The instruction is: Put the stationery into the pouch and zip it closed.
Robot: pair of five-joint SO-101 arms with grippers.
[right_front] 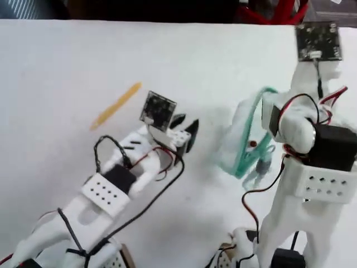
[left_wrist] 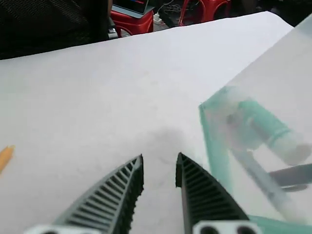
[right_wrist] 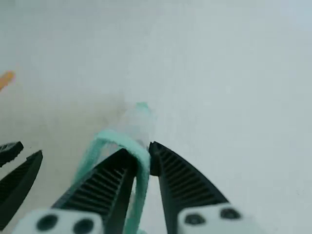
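A clear pouch [right_front: 245, 139] with a teal zip edge lies right of the table's middle; pens show inside it [left_wrist: 263, 131]. My right gripper [right_wrist: 142, 158] is shut on the pouch's teal rim [right_wrist: 141, 165], holding the mouth up. My left gripper [right_front: 185, 125] hovers just left of the pouch, jaws slightly apart with nothing between them [left_wrist: 159, 170]. A yellow pencil [right_front: 116, 106] lies on the table to the far left; its tip shows in the wrist views [left_wrist: 4, 157] [right_wrist: 6, 79].
White table [right_front: 83, 61] all around. Red chairs [left_wrist: 141, 17] stand beyond the far edge. Cables hang by the arm bases at the near edge [right_front: 145, 206].
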